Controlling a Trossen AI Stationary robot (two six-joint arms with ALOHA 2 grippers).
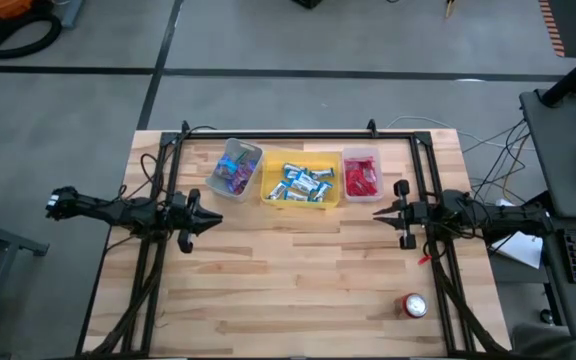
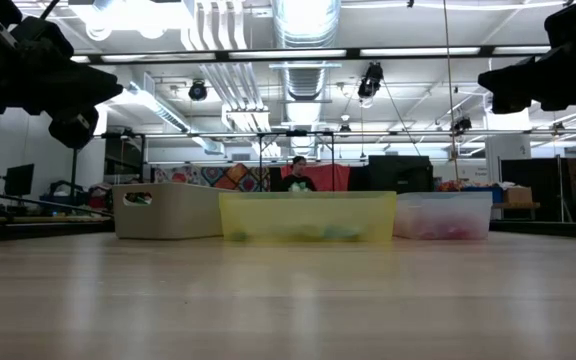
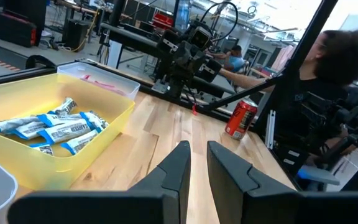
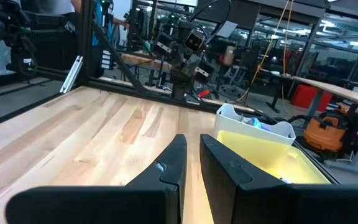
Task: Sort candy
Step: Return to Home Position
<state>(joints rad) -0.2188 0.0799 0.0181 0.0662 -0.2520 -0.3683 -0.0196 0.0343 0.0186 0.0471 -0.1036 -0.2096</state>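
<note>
The candy lies in three bins along the table's far side. Mixed blue-purple pieces (image 1: 234,175) fill a white bin (image 1: 251,151). Blue-and-white pieces (image 1: 303,183) (image 3: 55,127) are in a yellow bin (image 1: 267,180). Red-pink pieces (image 1: 361,180) sit in a clear bin (image 1: 360,153). My left gripper (image 1: 216,219) (image 3: 197,155) hovers shut, near and left of the bins, pointing right. My right gripper (image 1: 378,212) (image 4: 192,146) hovers shut, near and right of them, pointing left. Both are above the tabletop and hold nothing.
A round red and silver can (image 1: 414,305) (image 3: 241,118) stands near the table's near right corner. Bare wood spreads between the grippers and toward the near edge. A black frame (image 1: 298,134) rims the table. A person (image 3: 331,68) shows beyond the right side.
</note>
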